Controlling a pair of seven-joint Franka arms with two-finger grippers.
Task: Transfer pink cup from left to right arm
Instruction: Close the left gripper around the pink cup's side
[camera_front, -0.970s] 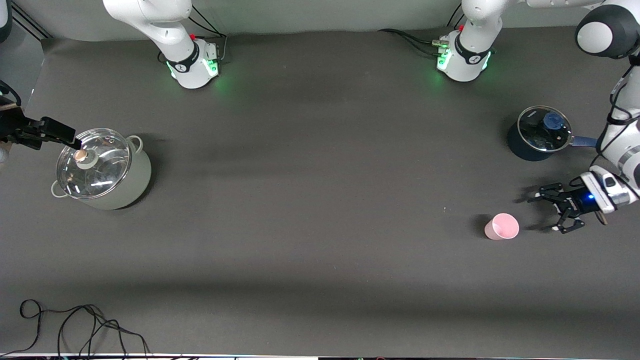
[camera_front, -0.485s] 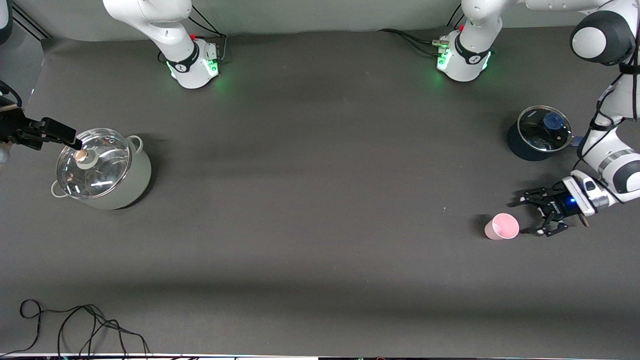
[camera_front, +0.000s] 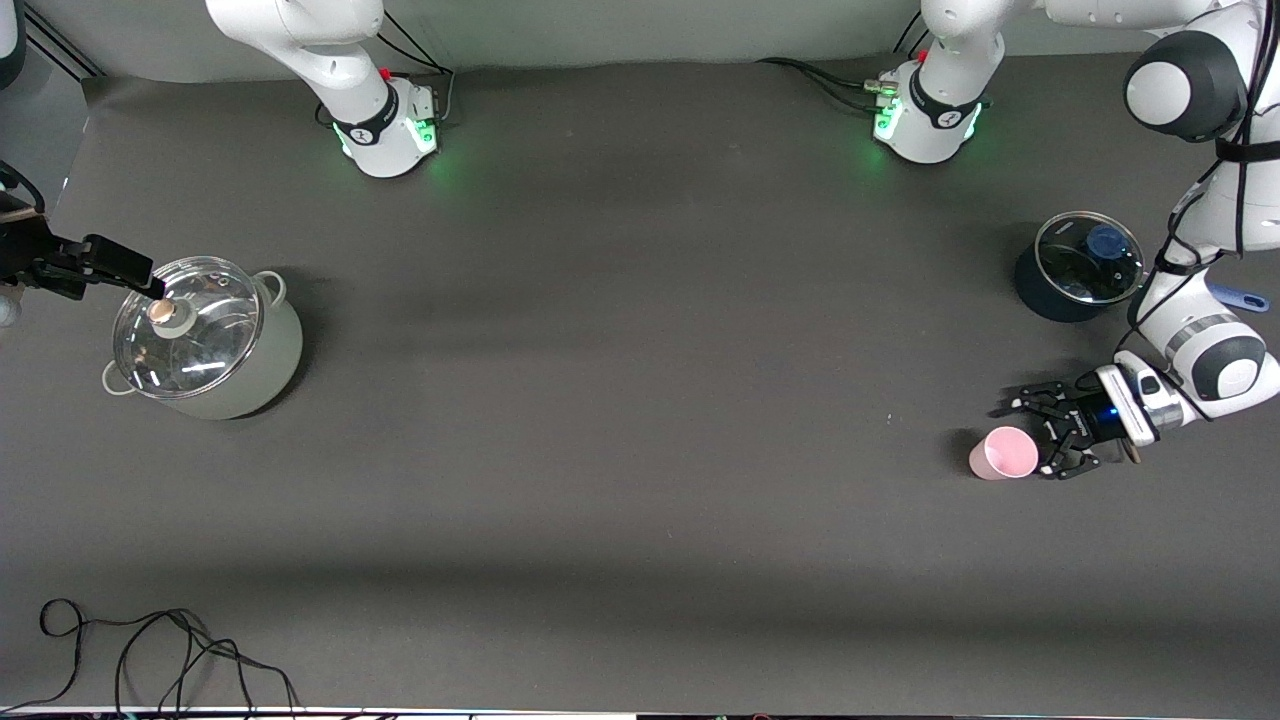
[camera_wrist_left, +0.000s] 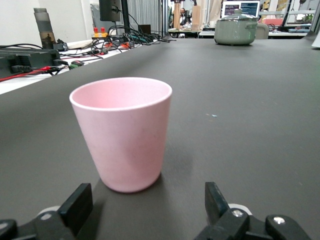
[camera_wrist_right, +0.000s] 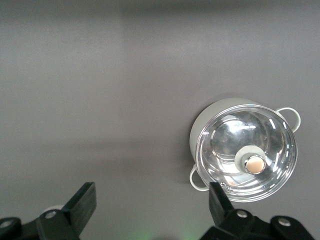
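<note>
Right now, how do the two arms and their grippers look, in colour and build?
Both arms are glossy white with dark joint bands; green lights glow at their bases. The left gripper is black with linked fingers and a blue light at its wrist. The right gripper is black too. Black cables run along the left arm.

pink cup, dark grey table

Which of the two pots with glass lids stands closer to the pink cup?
The dark blue pot, at the left arm's end of the table near the pink cup. The pale green pot stands at the right arm's end.
</note>
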